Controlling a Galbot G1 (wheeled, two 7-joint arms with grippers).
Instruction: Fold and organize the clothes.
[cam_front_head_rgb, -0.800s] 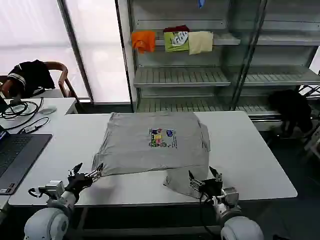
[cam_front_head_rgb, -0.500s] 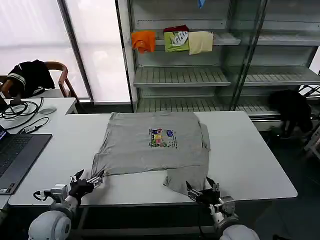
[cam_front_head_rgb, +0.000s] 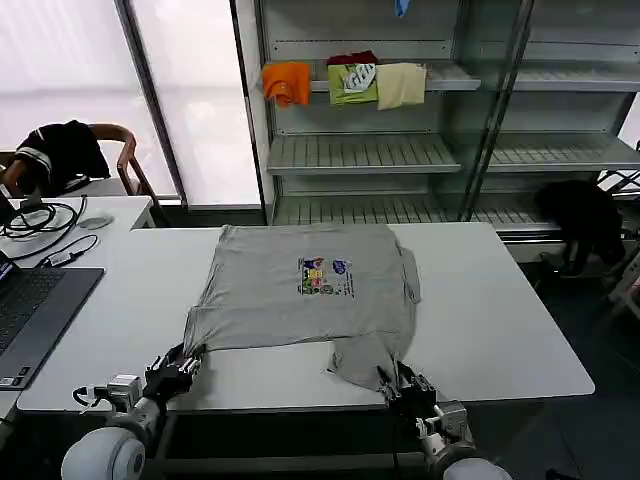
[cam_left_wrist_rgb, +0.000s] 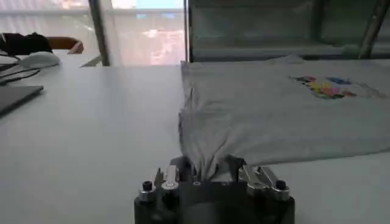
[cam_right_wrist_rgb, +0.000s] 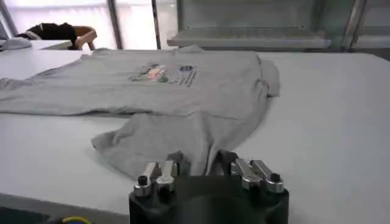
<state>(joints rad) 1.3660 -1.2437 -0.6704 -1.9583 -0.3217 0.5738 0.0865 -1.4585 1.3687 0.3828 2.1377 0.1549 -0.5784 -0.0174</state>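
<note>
A light grey shirt (cam_front_head_rgb: 305, 290) lies flat mid-frame on the white table (cam_front_head_rgb: 500, 320). Left gripper (cam_front_head_rgb: 178, 365) pinches its lower-left corner; right gripper (cam_front_head_rgb: 405, 383) clamps the lower-centre flap. Shirt stretches upward from both.

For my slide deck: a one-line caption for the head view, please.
Both tools, left and right, grip the grey shirt's near edge on the table.

Shirt (cam_left_wrist_rgb: 268, 115) cloth hides both hands' fingertips; chest print (cam_front_head_rgb: 325, 276) too small to read.
</note>
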